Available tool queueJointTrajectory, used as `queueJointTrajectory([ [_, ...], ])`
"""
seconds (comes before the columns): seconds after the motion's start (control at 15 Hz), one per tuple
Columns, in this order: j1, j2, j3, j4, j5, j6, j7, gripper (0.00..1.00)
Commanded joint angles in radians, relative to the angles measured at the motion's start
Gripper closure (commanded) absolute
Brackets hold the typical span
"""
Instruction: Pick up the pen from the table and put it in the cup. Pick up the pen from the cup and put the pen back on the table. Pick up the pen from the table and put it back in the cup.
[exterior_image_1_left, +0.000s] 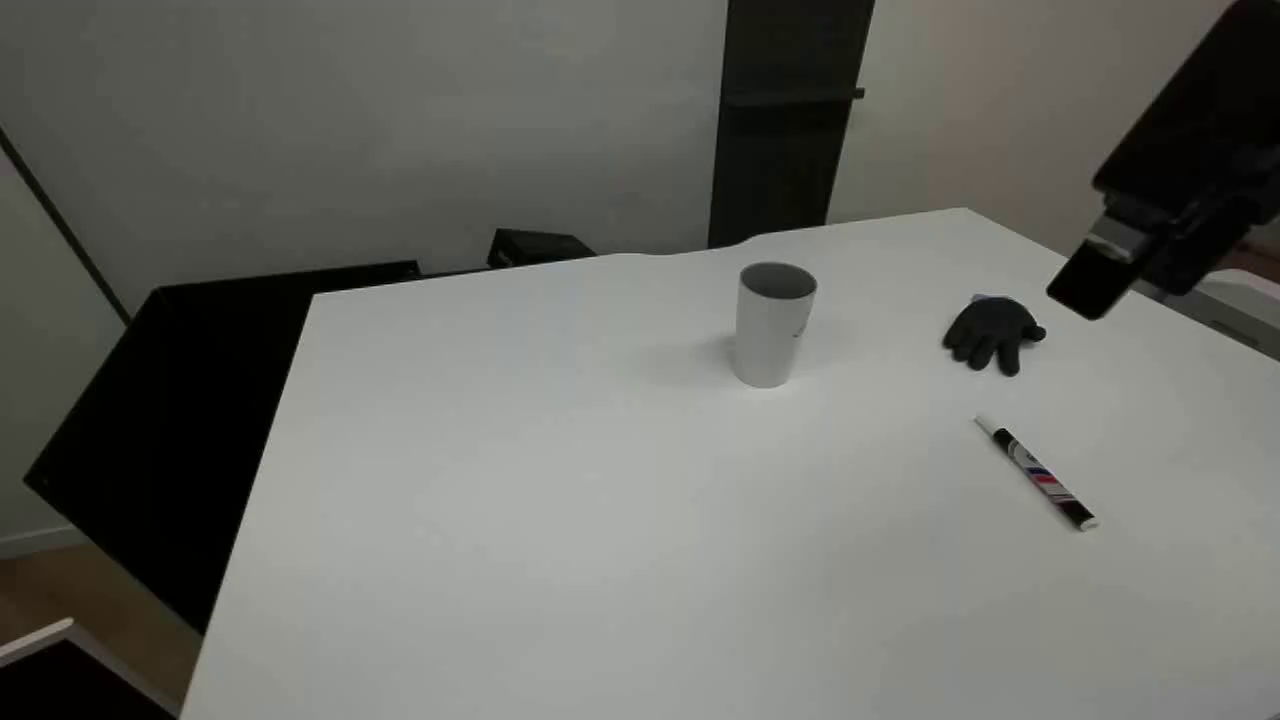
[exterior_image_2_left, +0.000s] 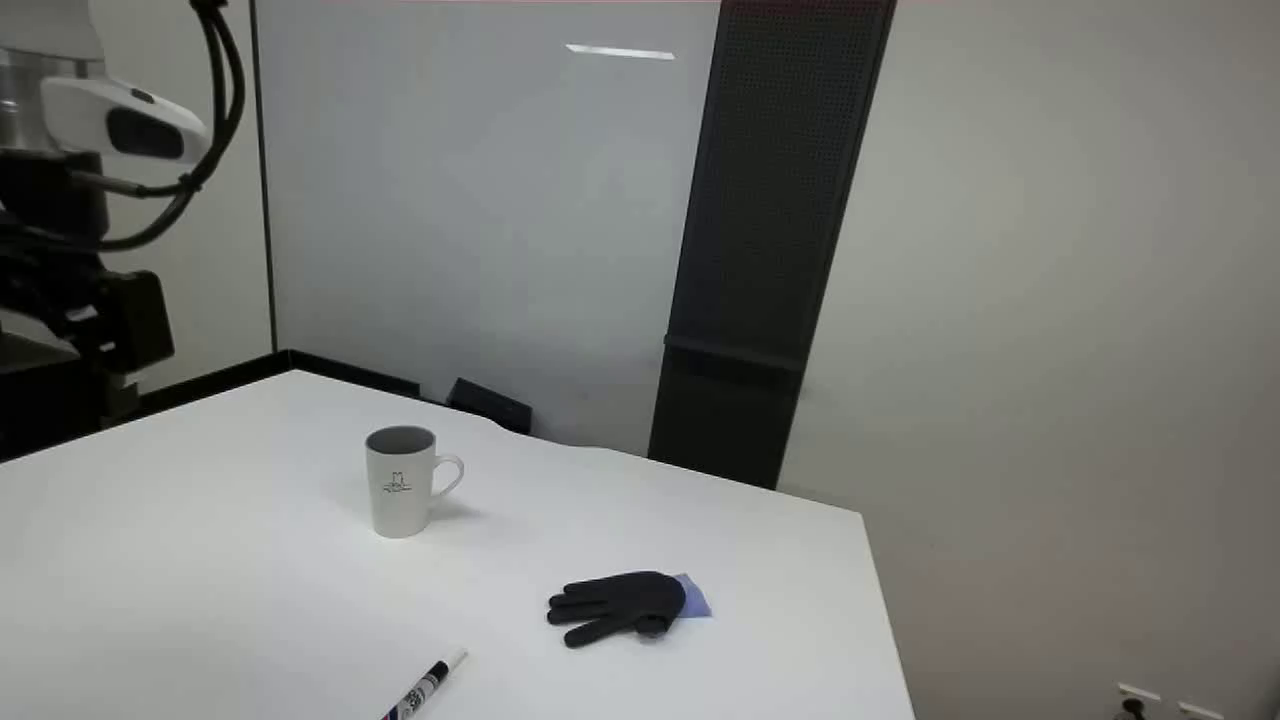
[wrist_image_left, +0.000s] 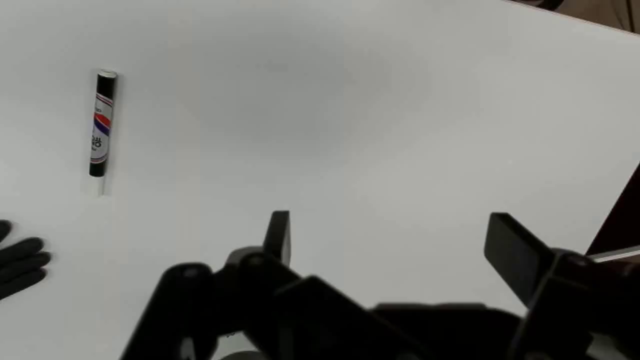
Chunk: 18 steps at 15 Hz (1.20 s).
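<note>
The pen, a black marker with a white, red and blue label and a white end, lies on the white table. It shows in both exterior views (exterior_image_1_left: 1040, 476) (exterior_image_2_left: 425, 688), cut off by the lower edge in one, and at the upper left of the wrist view (wrist_image_left: 101, 125). The cup, a white mug with a grey inside, stands upright in both exterior views (exterior_image_1_left: 768, 335) (exterior_image_2_left: 398, 495). Only a sliver of its rim shows at the bottom of the wrist view (wrist_image_left: 244, 355). My gripper (wrist_image_left: 390, 237) is open and empty above the table, apart from pen and cup.
A black glove (exterior_image_1_left: 990, 332) with a bluish piece under it lies on the table near the pen; its fingers show at the left of the wrist view (wrist_image_left: 22, 262). The table's edge (wrist_image_left: 575, 19) shows at the upper right of the wrist view.
</note>
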Motion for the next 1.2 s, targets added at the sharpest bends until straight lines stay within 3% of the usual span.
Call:
queueJointTrajectory([
  [0.0, -0.007, 0.000, 0.007, 0.002, 0.003, -0.003, -0.002, 0.00],
  [0.73, -0.007, 0.000, 0.007, 0.002, 0.003, -0.003, -0.002, 0.00],
  [1.13, -0.069, 0.044, -0.034, 0.017, -0.029, 0.039, -0.036, 0.00],
])
